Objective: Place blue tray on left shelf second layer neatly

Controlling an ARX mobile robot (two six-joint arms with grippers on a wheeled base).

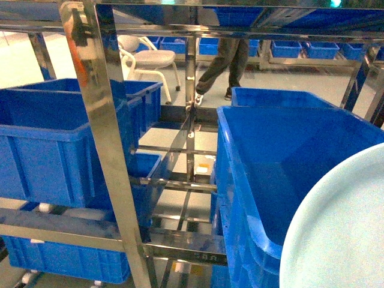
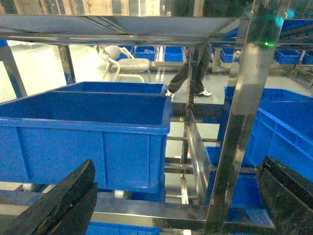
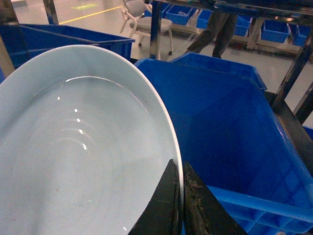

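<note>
Pinching blue tray [image 3: 73, 147] rim, right fingers [image 3: 164, 208]

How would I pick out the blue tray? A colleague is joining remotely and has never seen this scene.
Start at the steel shelf loaded with deep dark-blue crates. The blue tray is held in front of the right-hand crate, its rim pinched by the right gripper. Unlike the crates, it is pale sky-blue, shallow and round.
</note>
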